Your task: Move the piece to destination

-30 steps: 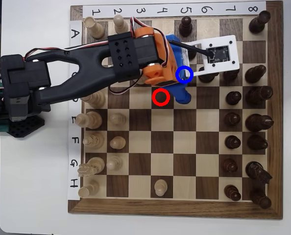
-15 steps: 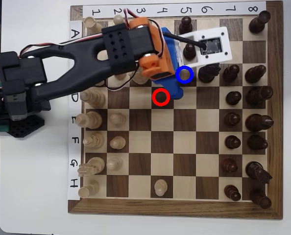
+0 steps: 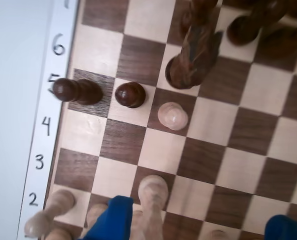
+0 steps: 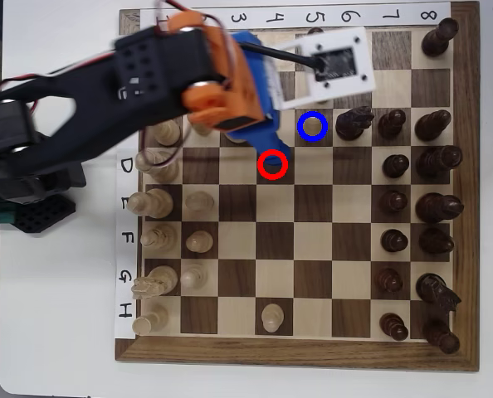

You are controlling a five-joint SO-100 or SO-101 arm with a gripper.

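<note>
The piece, a small pale pawn [image 3: 172,116], stands upright and free on a dark square in the wrist view. That square is the destination, ringed in blue [image 4: 313,126] in the overhead view, where the pawn shows only faintly inside the ring. My gripper [image 3: 198,227] is open: its blue fingers [image 3: 111,220] sit wide apart at the bottom edge, nothing held between them. In the overhead view the gripper [image 4: 267,137] hangs left of the blue ring, one blue fingertip overlapping the red-ringed square [image 4: 272,164].
A dark knight [image 3: 193,50] stands one square beyond the pawn, and a dark pawn [image 3: 130,95] and another dark piece [image 3: 78,91] stand toward the board edge. Dark pieces [image 4: 433,162] fill the right columns, pale pieces [image 4: 157,203] the left. A lone pale pawn [image 4: 272,317] stands at the bottom.
The arm has risen and swung up and left, off the blue-ringed square. Its blue fingers no longer cover that square, and the pale pawn stays there alone.
</note>
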